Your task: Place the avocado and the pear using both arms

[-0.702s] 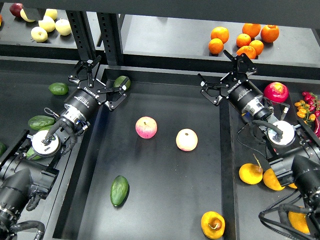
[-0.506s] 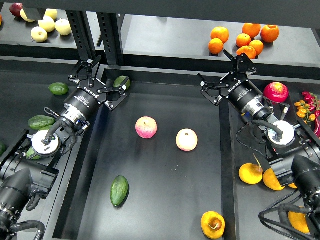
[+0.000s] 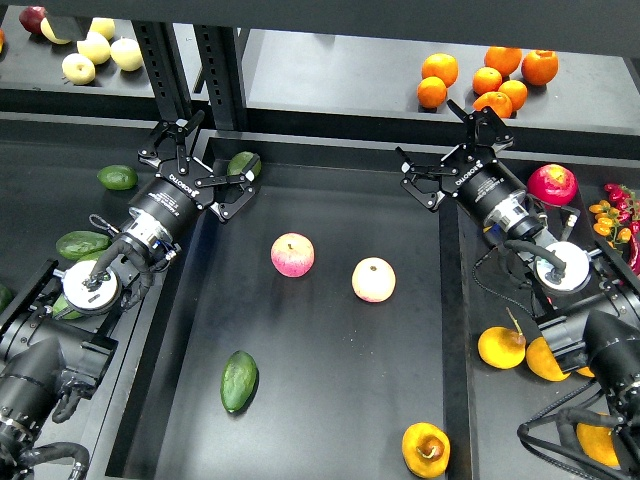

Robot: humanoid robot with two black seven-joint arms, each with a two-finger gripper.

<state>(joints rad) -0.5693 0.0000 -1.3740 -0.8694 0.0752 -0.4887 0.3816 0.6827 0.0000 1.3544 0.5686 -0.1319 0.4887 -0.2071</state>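
Change since earlier frames: none visible; arms and fruit sit as they did
Left gripper (image 3: pixel 196 165): fingers spread, holding nothing, over the tray's (image 3: pixel 330 170) far-left corner
Right gripper (image 3: pixel 455 153): fingers spread, holding nothing, above the tray's far-right edge
Avocado (image 3: pixel 239 381): in the tray, near its left wall
Pear (image 3: pixel 426 449): in the tray, near corner by the right wall
Open room: wide bare floor around both
Count: two apples (image 3: pixel 292 255) mid-tray; seven oranges (image 3: pixel 487 77) behind
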